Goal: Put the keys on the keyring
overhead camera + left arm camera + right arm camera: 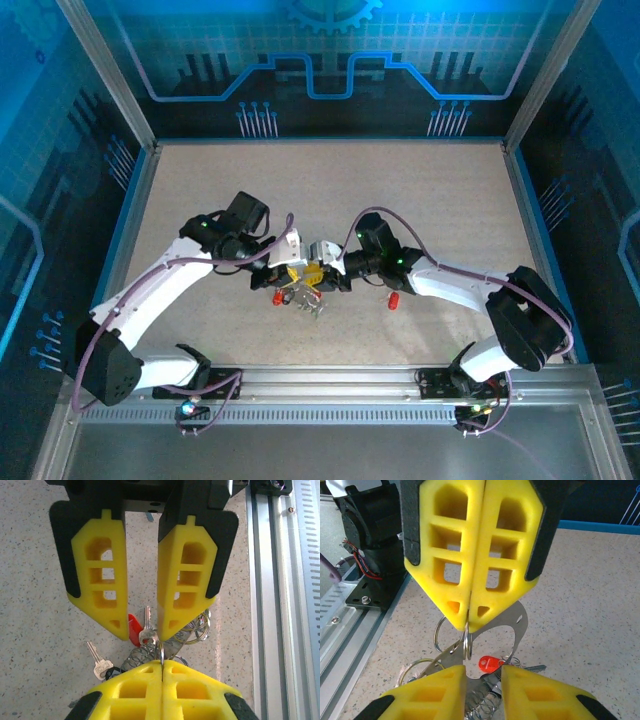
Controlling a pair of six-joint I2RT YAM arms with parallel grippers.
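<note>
While between left hand's (pixel 162 666) tips, keyring (pixel 161 651).

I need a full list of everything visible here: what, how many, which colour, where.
table: one, speckled beige
held ring: one, silver, pinched at the left end effector's tips
loose rings: several, silver, in the bunch
silver keys: two, in the bunch
red keys: two, red heads, in the bunch
springs: more than one, silver, in the bunch
red item: one, alone, right of the bunch
left end effector: yellow, shut on held ring
right end effector: yellow, open
</note>
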